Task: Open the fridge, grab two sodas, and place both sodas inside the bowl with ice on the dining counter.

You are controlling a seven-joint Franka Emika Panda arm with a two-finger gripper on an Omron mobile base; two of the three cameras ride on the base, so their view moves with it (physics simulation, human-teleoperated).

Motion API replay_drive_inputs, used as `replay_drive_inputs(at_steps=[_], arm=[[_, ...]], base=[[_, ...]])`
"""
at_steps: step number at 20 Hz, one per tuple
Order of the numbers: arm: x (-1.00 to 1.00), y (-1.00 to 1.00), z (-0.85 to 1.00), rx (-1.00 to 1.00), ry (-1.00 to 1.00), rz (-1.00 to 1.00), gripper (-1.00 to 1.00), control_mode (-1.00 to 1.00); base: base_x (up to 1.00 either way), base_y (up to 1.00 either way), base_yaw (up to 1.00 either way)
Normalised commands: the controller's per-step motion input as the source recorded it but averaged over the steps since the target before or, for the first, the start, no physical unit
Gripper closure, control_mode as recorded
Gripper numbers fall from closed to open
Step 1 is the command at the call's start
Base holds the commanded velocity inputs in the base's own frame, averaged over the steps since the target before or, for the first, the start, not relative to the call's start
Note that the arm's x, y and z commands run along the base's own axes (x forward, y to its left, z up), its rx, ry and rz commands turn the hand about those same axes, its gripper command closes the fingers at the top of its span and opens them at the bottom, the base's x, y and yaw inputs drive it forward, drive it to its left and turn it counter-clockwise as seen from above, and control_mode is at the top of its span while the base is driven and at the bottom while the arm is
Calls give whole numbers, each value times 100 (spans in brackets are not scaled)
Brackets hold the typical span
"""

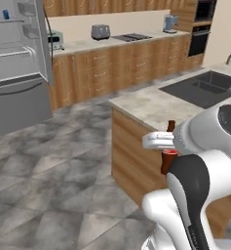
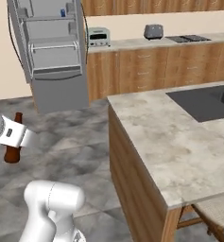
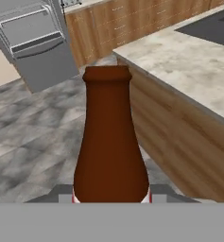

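Pincer (image 3: 111,201) clenched on the brown bottle (image 3: 111,142), held upright around its middle, out over the floor beside the tabletop's (image 2: 179,142) wooden side. Judged step: carrying the first soda toward the bowl; next calls for a lift above the stone edge and travel on to the bowl. Arm bent, hand level. Far back the fridge (image 2: 56,56) stands open, blue can (image 2: 63,13) on a top shelf.
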Motion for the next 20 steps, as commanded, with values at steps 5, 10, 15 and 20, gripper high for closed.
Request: replay_drive_inputs(at_steps=[5, 10, 15, 20], arm=[[0, 0, 0, 0, 0, 0, 100, 100], [0, 0, 0, 0, 0, 0, 100, 100], [0, 0, 0, 0, 0, 0, 100, 100], [0, 0, 0, 0, 0, 0, 100, 100]], base=[[-100, -100, -7], [-48, -100, -4], [-4, -100, -1], [9, -100, 0]])
